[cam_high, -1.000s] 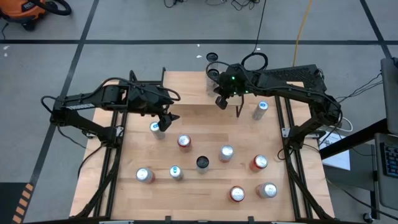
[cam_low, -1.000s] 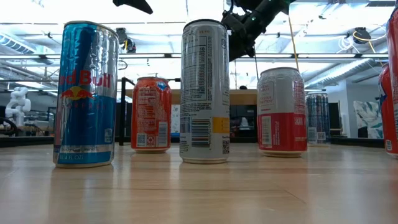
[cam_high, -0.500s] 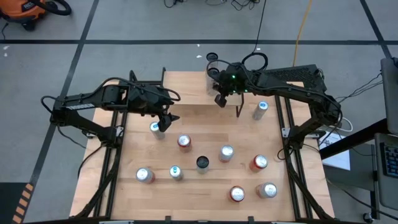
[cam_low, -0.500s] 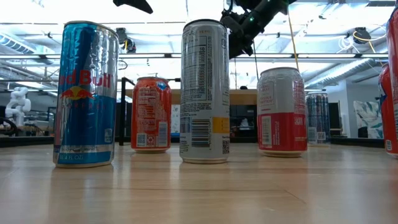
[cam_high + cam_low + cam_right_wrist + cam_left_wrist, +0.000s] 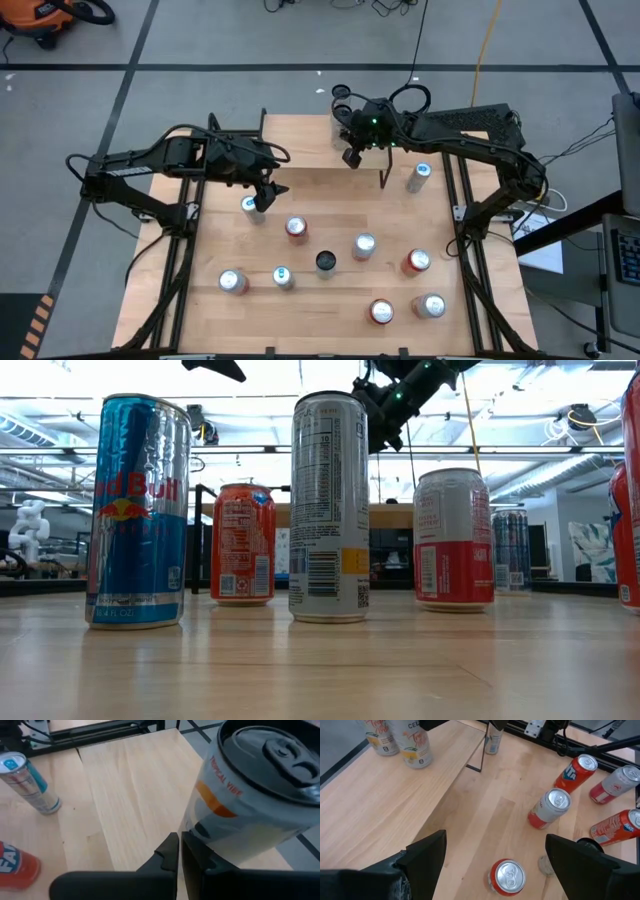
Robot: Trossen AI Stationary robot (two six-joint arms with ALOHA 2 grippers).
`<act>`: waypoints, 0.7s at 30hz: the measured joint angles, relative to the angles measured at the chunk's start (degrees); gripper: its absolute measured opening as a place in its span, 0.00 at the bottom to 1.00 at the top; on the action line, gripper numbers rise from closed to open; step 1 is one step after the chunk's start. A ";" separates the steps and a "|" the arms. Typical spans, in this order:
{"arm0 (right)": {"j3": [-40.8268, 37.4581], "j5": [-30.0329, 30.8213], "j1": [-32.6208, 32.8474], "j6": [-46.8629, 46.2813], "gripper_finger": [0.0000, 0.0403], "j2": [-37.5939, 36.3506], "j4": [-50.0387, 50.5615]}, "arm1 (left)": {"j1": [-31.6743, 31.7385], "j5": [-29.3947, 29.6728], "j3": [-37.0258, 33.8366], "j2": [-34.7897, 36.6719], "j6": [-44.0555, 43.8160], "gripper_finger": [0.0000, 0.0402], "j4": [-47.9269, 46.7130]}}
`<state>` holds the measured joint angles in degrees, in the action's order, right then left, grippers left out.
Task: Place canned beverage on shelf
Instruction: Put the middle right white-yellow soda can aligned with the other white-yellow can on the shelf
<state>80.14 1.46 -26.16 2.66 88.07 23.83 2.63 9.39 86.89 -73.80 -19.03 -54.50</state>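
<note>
The shelf [image 5: 310,145] stands at the table's far middle on thin black legs, its light wood top [image 5: 135,795] filling much of the right wrist view. A white can with a black top [image 5: 250,805] stands upright on it, with a second such can [image 5: 377,737] alongside. My right gripper [image 5: 351,157] is shut and hovers over the shelf, its fingertips [image 5: 177,855] next to that can's lower wall. My left gripper [image 5: 270,192] hangs open above the table left of the middle, with a red can [image 5: 507,876] on the table below and ahead of it. My right gripper's shut fingers [image 5: 192,847] come slanting down beside the white can's lower side wall [image 5: 210,832]. I cannot tell whether they touch it. The can stands with its base on the shelf.
Several cans stand loose on the table: a blue-topped one [image 5: 249,205] by my left gripper, a slim blue one [image 5: 419,177] at the right, red ones [image 5: 417,262] and a black-topped one [image 5: 326,262] nearer the front. The shelf's left part [image 5: 380,800] is bare.
My right gripper has tipped its fingertips up a little over the shelf and stayed shut.
</note>
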 joint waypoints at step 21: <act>0.00 -1.08 -1.93 -0.03 0.00 -0.61 4.20 | 0.00 0.00 0.00 0.00 0.39 0.85 -0.02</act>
<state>80.14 0.39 -28.10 2.63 87.46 28.04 2.63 9.39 86.89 -73.80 -18.63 -54.52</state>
